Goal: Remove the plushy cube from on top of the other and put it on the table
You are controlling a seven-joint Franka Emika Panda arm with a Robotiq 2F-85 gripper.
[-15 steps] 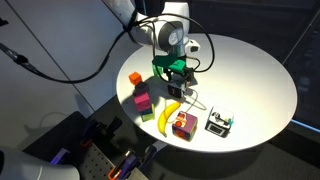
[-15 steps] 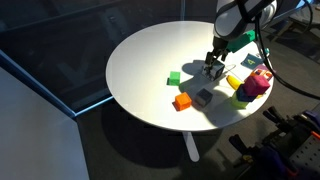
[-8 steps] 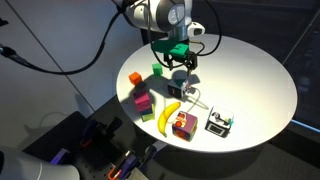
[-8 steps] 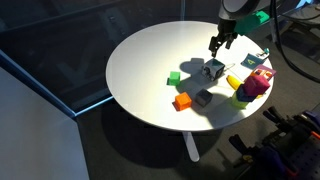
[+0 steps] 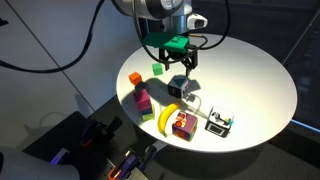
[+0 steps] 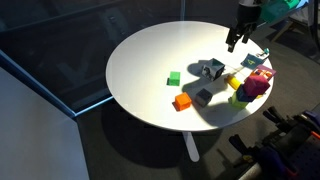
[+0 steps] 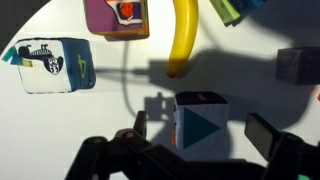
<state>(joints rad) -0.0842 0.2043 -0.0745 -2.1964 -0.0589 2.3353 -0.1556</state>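
The plushy cube [image 7: 200,125] sits on the table [image 5: 250,75], alone, showing a pale face with a teal triangle and a dark side. It shows in both exterior views [image 5: 181,86] [image 6: 211,69]. My gripper [image 7: 203,132] is open and empty, raised above the cube with a finger on each side of it in the wrist view; it is well above the cube in both exterior views [image 5: 181,66] [image 6: 234,42]. The other cube [image 5: 183,125], with its magenta top, stands near the table edge with nothing on it [image 7: 115,15].
A banana [image 5: 170,114] lies between the two cubes. A white, black and teal cube [image 5: 219,123] stands beside the magenta-topped one. A small green block [image 5: 158,70], an orange block [image 6: 182,101], a grey block [image 6: 204,96] and stacked purple-magenta blocks [image 5: 143,100] are nearby.
My gripper was down at the plushy cube on the table. It has risen straight up, leaving the cube on the tabletop.
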